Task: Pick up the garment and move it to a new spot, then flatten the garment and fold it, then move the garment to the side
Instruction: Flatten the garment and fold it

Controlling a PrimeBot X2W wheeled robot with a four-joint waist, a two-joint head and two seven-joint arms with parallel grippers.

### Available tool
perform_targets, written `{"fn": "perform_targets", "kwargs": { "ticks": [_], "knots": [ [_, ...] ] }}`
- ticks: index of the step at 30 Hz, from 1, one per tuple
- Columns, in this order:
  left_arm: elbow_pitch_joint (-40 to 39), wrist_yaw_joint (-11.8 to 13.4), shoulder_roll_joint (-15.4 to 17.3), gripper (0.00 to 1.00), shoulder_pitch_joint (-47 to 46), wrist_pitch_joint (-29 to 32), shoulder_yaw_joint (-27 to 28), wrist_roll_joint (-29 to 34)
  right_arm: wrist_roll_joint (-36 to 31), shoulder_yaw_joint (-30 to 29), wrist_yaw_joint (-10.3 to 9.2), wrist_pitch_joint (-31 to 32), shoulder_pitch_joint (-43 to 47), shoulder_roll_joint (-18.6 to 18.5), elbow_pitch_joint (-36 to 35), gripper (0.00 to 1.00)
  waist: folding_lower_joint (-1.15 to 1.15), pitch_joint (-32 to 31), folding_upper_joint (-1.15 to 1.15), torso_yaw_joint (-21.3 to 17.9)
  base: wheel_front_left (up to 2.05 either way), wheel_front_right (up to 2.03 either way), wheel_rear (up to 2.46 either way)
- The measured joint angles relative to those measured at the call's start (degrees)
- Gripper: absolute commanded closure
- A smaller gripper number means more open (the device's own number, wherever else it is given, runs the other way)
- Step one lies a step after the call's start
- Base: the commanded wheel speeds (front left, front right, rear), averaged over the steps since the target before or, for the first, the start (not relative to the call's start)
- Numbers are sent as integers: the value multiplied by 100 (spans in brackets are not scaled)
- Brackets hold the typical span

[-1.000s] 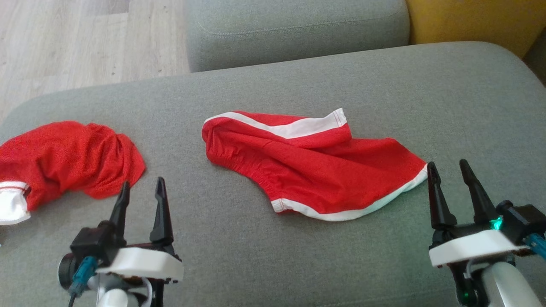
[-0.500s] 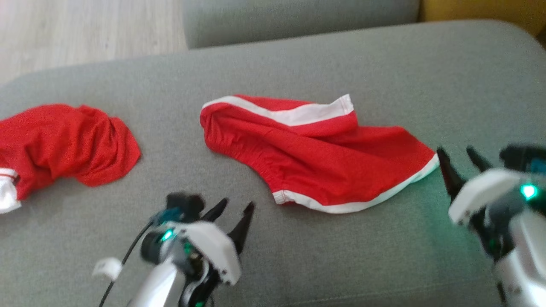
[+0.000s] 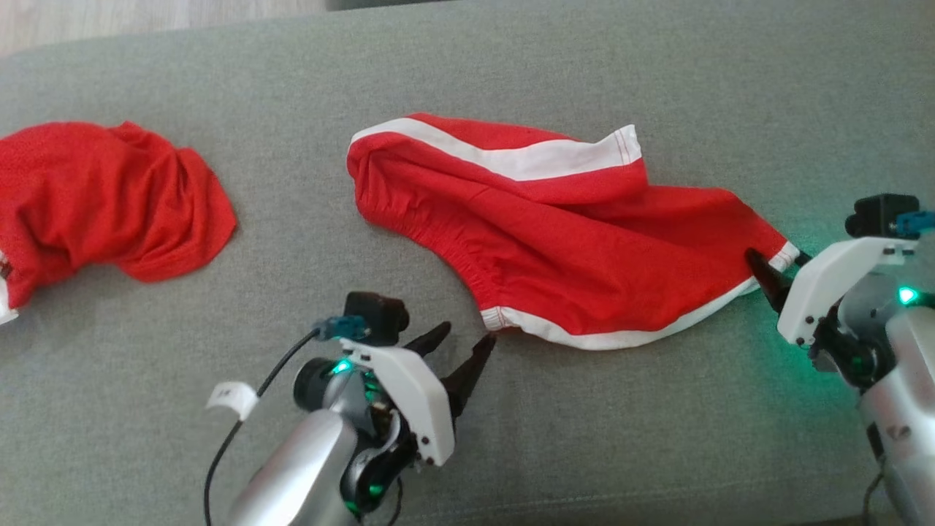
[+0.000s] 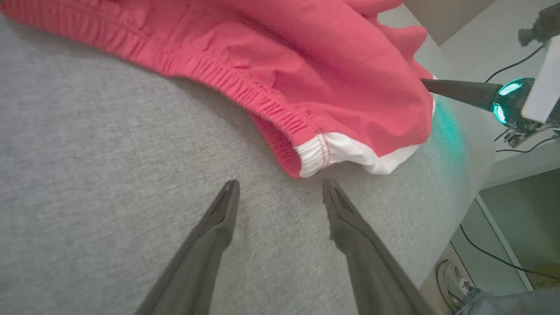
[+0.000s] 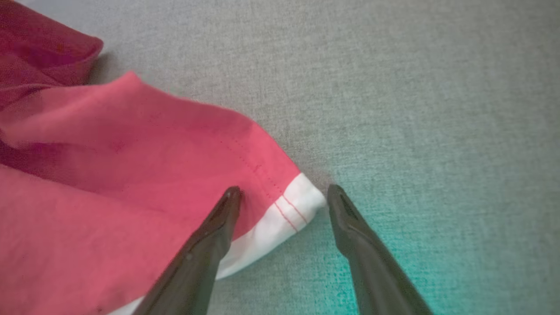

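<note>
The red shorts (image 3: pixel 570 248) lie crumpled in the middle of the grey cushion (image 3: pixel 657 438), with the elastic waistband (image 4: pixel 236 83) along the near-left edge and one leg reaching to the right; a second red garment (image 3: pixel 109 197) lies well apart at the left. Both grippers are spread wide and hold nothing. The left gripper (image 3: pixel 469 332) points at the near corner of the shorts, where the waistband meets the white trim (image 4: pixel 332 153) — its tips are just beside the cloth, not yet around it. The right gripper (image 3: pixel 776 256) is at the right end of the leg: in the right wrist view one finger (image 5: pixel 210 245) is over the red cloth and the other over the bare cushion, so the white corner (image 5: pixel 297 201) sits between them; whether the tips already touch it, I cannot tell. I judge the cloth to be light, thin and very soft, so it will hang and fold on itself when lifted and keep no shape. It is not fragile. The good places to hold are these two corners — the seams and trim are thicker there and give the fingers something to bite, and two holds well apart should let the shorts hang open
</note>
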Motion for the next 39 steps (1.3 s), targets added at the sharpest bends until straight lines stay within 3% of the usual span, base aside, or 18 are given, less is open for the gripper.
{"fn": "perform_targets", "kwargs": {
  "ticks": [13, 14, 15, 16, 26, 29, 34, 39],
  "knots": [
    [345, 4, -5, 0, -591, -342, -687, -553, 522, 579, -1, 86, -486, -189, 358, 2, 0, 235, 0, -29, 0, 0, 0],
    [387, 4, -3, 20, -624, -361, -744, -600, 582, 641, -1, 119, -514, -211, 365, 26, 0, 230, 0, -33, 0, 0, 0],
    [415, 4, -8, 69, -647, -383, -779, -646, 648, 706, -1, 170, -528, -230, 363, 59, 0, 221, 0, -36, 0, 0, 0],
    [445, 4, -11, 100, -660, -424, -809, -673, 721, 759, -1, 214, -526, -242, 355, 100, 0, 205, 0, -38, 0, 0, 0],
    [423, -4, 91, 100, -648, -665, -894, -932, 1538, 1093, -1, 202, 15, -266, -69, 100, 0, -256, 0, 1, 0, 0, 0],
    [5, -15, 355, 100, -605, -642, -811, -1000, 2226, 1066, -1, 242, 310, -289, -703, 100, 0, -416, 0, 49, 0, 0, 0],
    [-650, -41, 1089, 100, -677, -143, -533, -1013, 3400, 899, -1, 530, 526, -353, -1753, 100, 0, -497, 0, 118, 0, 0, 0],
    [-801, -59, 1369, 100, -1457, 405, -385, -1099, 4102, 648, -1, 521, 418, -364, -2245, 100, 0, -280, 0, 123, 0, 0, 0]
  ]
}}
